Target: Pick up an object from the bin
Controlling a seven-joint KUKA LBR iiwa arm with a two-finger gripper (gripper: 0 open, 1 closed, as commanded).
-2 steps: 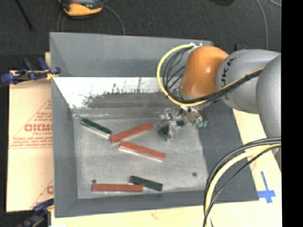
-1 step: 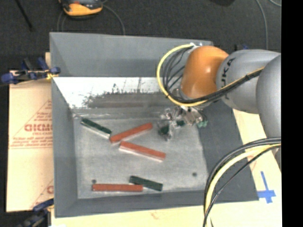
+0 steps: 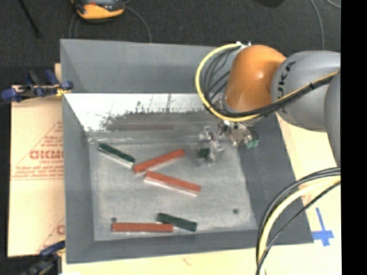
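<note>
On the floor of the grey bin (image 3: 77, 199), at left, a dark green stick (image 3: 116, 154), slanted; just right of it, a red stick (image 3: 159, 160), slanted the other way; below that, a second red stick (image 3: 172, 183); along the near wall, a third red stick (image 3: 142, 227), touching another dark green stick (image 3: 177, 222); at right, hand (image 3: 213, 145) low near the first red stick's upper end, apart from it; released or clenched, cannot tell.

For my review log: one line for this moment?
gripper over bin floor, upper right | nearest: red stick | held: cannot tell
</note>
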